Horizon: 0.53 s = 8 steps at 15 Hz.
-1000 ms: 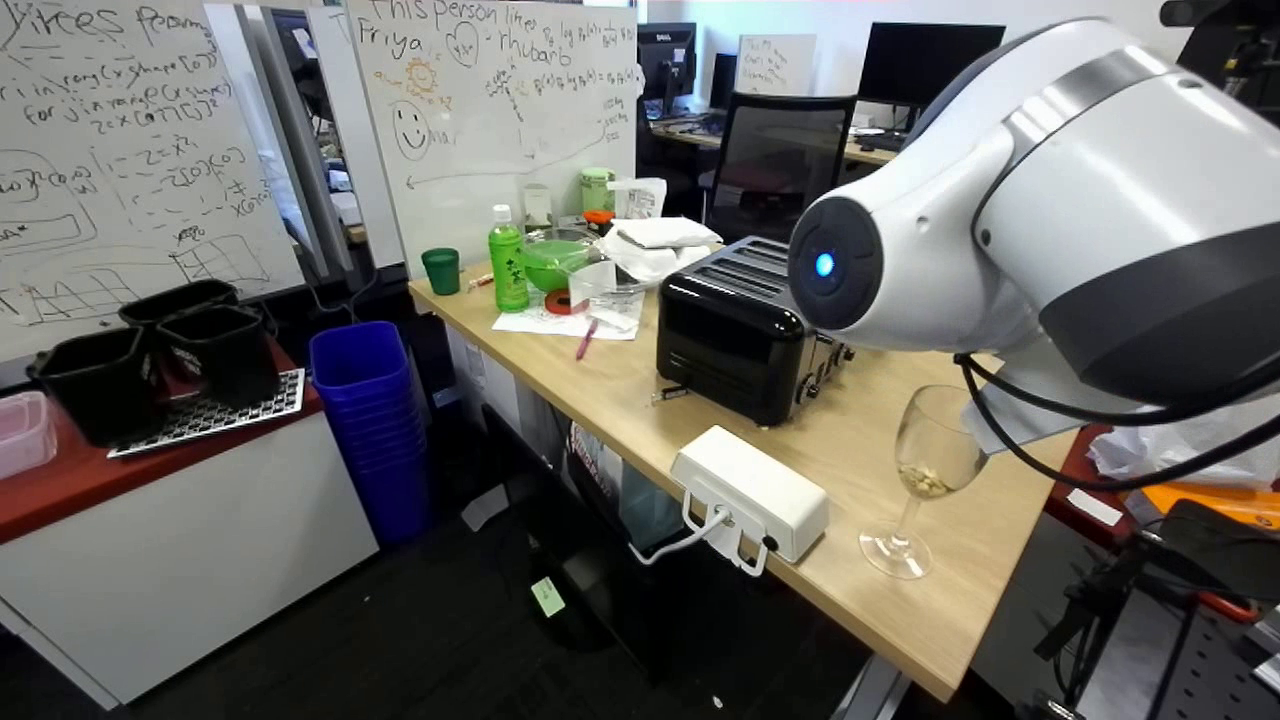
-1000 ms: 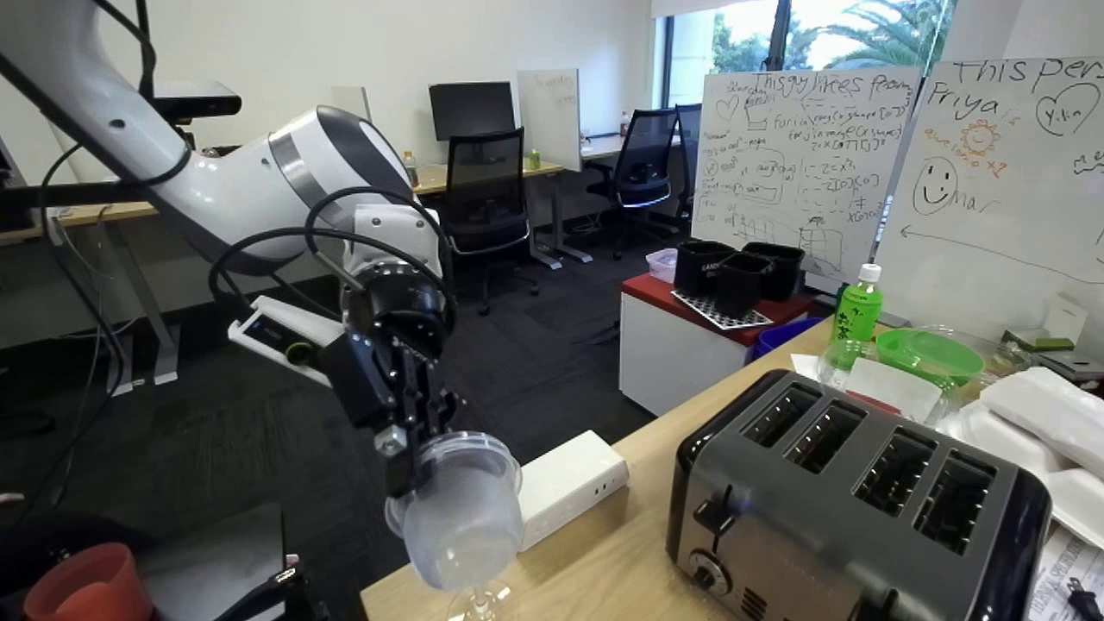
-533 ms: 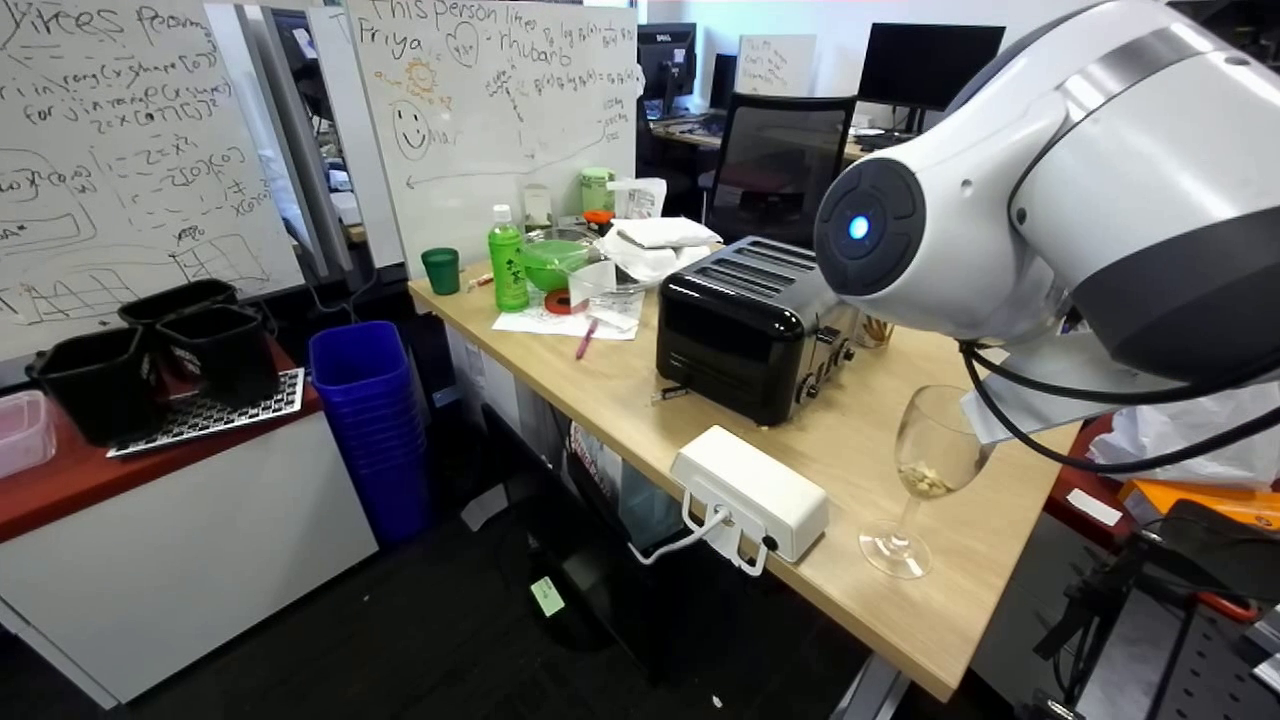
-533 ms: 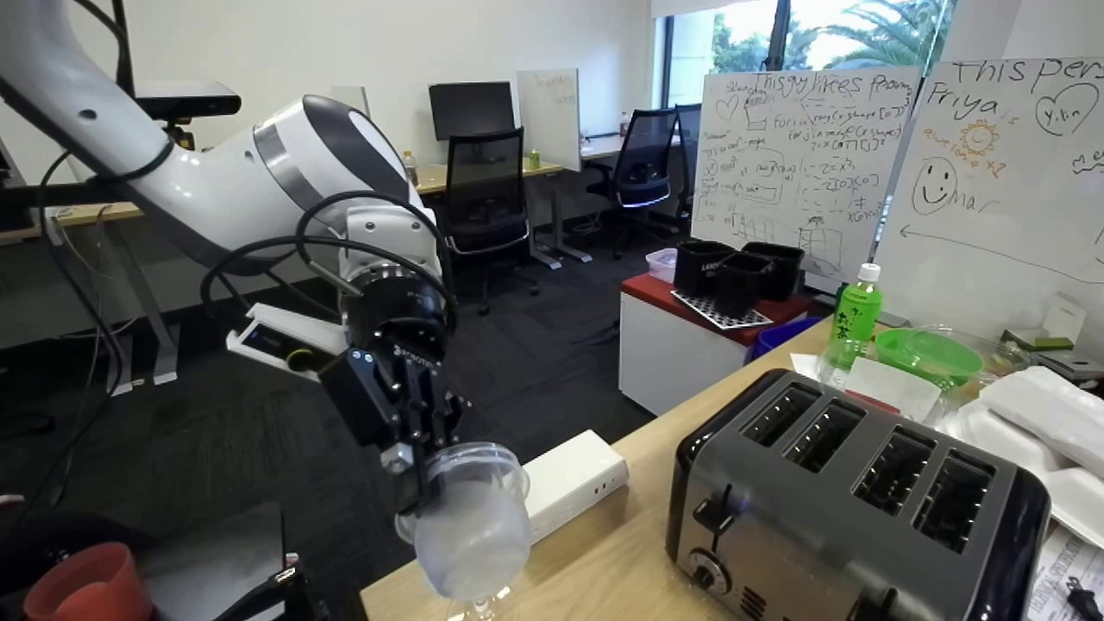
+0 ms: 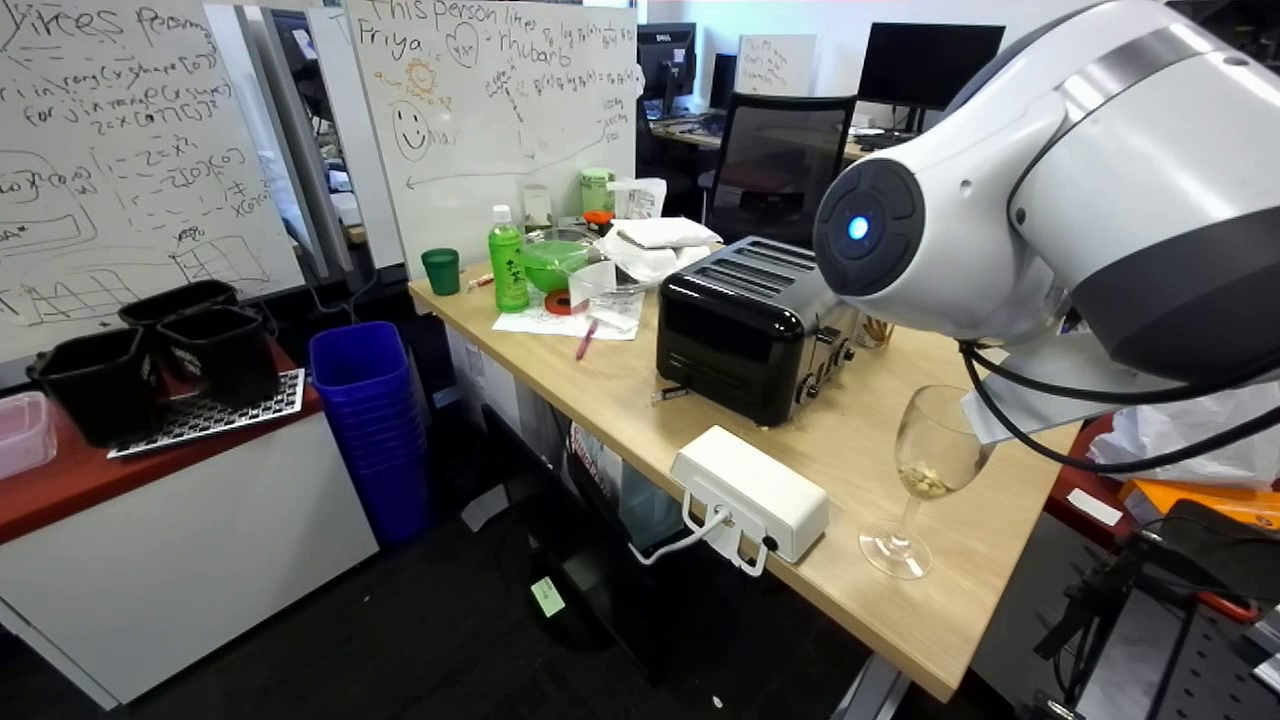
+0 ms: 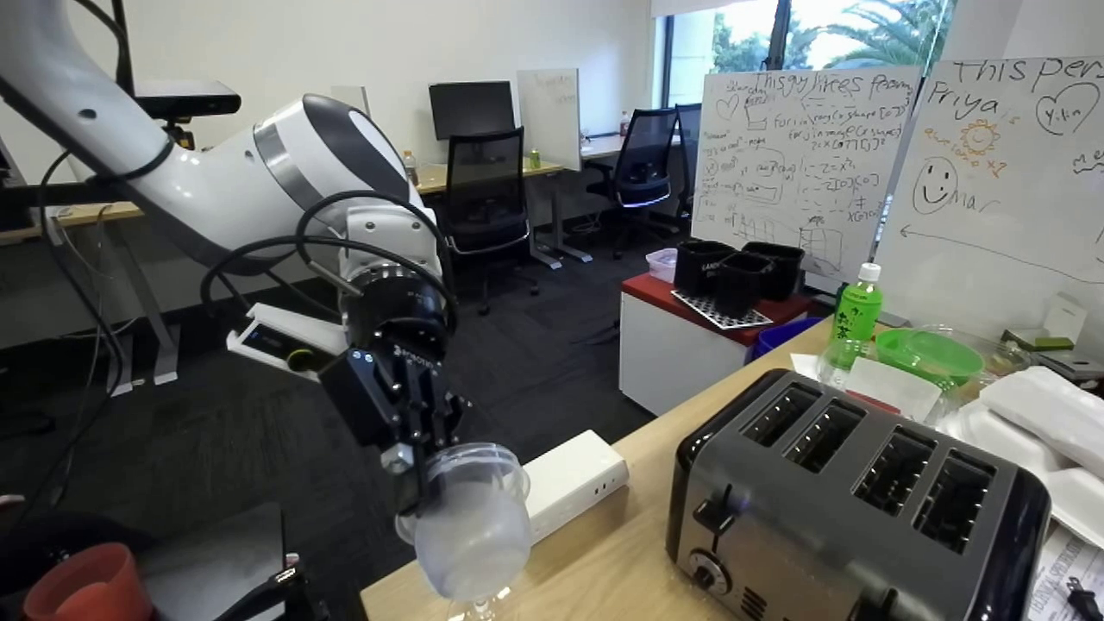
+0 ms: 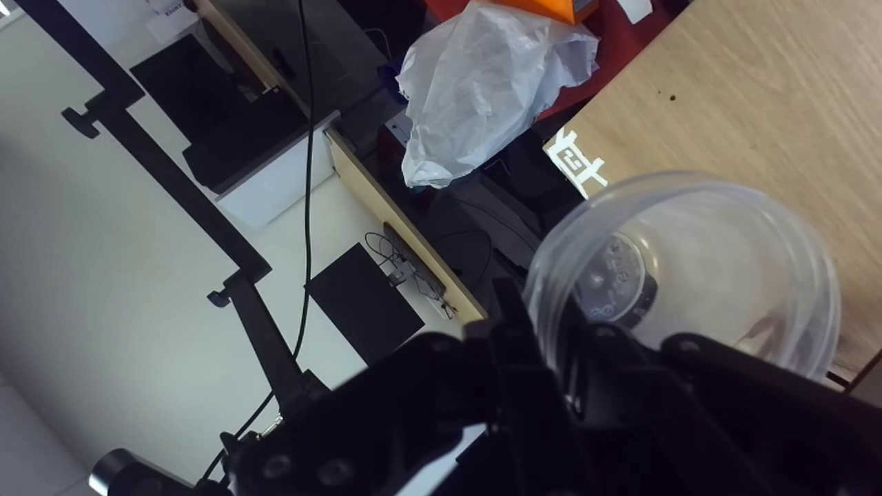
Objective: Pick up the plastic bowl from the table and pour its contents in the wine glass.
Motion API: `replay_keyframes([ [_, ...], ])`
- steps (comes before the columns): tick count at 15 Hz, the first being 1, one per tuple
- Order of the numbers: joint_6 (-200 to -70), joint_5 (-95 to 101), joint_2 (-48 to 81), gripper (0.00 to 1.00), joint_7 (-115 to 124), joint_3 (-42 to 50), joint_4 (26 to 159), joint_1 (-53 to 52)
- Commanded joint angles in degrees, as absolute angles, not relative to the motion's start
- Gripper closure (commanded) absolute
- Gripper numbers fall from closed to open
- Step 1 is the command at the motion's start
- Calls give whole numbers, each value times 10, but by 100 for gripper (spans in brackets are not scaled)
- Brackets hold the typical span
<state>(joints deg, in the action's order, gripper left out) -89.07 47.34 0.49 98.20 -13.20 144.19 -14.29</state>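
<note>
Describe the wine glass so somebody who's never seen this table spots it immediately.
In an exterior view, find the pale wooden table with a black toaster on it. Toward the table's near corner, beside the white box, stands the wine glass. Unlike toaster and box, it is see-through and thin-stemmed, with small pale pieces in its cup.

In an exterior view, saw a bright window [image 6: 779, 36] with palm fronds [image 6: 901, 33] beyond; below the window, a scrawled whiteboard [image 6: 802, 164], red-topped cabinet [image 6: 668, 345] and dark carpet [image 6: 552, 362]; left of the window, a pale wall [image 6: 388, 47] and black chair [image 6: 486, 185].
</note>
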Motion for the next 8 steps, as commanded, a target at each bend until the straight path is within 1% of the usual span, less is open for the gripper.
replay_keyframes([
  [1, -935, 460, -4, 97, 964, -124, 1445, -131],
  [8, -1077, 396, -12, 97, 980, -56, 1439, -70],
])
